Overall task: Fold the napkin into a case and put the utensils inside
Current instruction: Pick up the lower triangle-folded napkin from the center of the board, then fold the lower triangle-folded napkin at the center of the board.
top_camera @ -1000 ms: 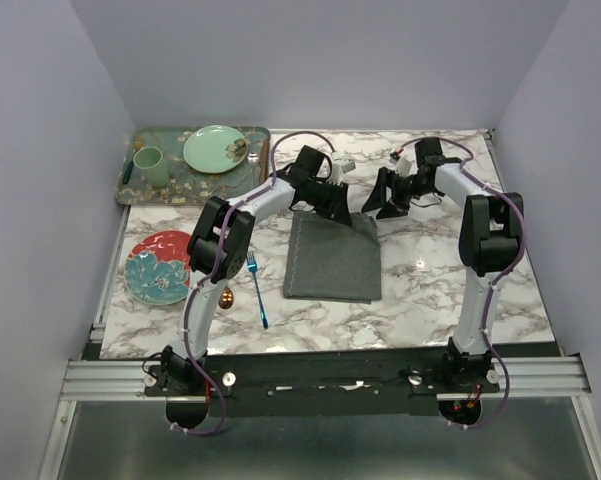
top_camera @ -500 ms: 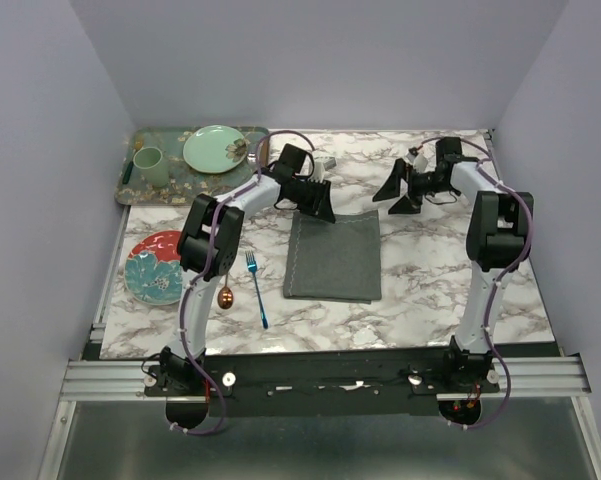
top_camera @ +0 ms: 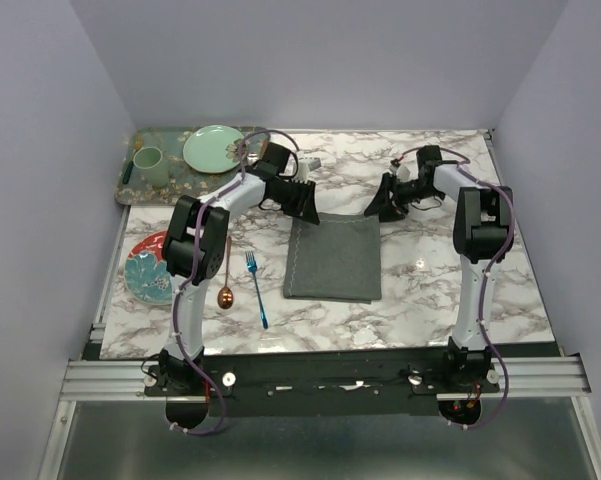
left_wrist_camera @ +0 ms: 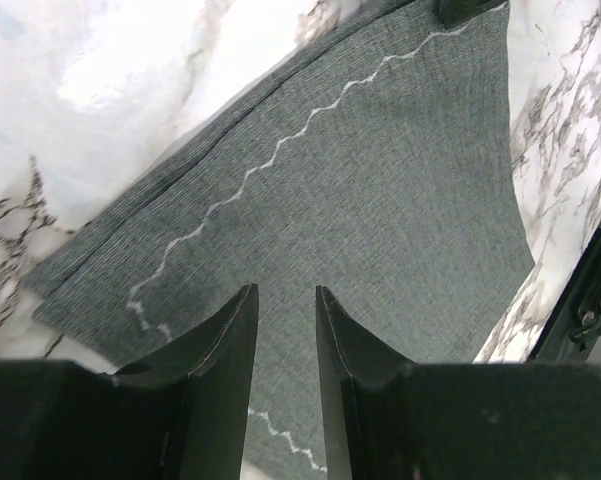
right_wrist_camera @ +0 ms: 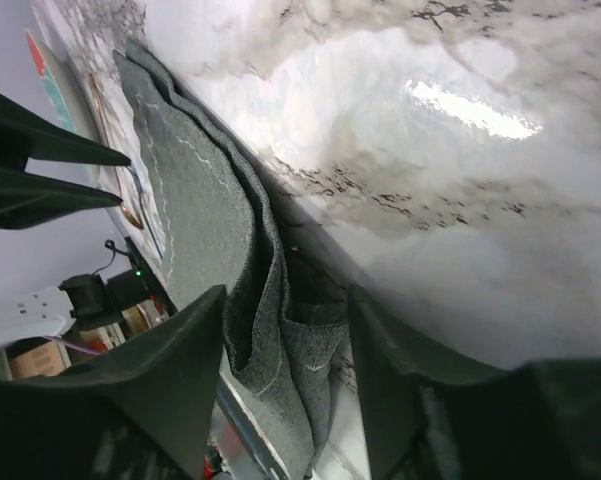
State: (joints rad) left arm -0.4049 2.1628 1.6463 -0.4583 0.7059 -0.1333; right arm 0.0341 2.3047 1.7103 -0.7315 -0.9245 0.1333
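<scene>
The dark grey napkin [top_camera: 332,257] lies folded into a flat rectangle in the middle of the marble table. My left gripper [top_camera: 306,206] hangs at its far left corner. In the left wrist view this gripper [left_wrist_camera: 285,292] is open by a narrow gap just above the napkin [left_wrist_camera: 380,180], with nothing between the fingers. My right gripper [top_camera: 380,206] is at the napkin's far right corner. In the right wrist view it [right_wrist_camera: 285,300] stands open, and the napkin's layered edge [right_wrist_camera: 265,300] rises between its fingers. The blue fork [top_camera: 257,290] and copper spoon [top_camera: 225,292] lie left of the napkin.
A red and blue patterned plate [top_camera: 150,268] sits at the left, beside the spoon. At the back left, a patterned green tray [top_camera: 135,190] carries a green plate [top_camera: 215,148] and a green cup [top_camera: 148,165]. Walls close in the table at the back and sides.
The napkin's lifted far right corner has come down, but not quite flat. My left gripper slid left along the far edge. My right gripper swung away, opened wide, then came back to the far right corner, narrower.
</scene>
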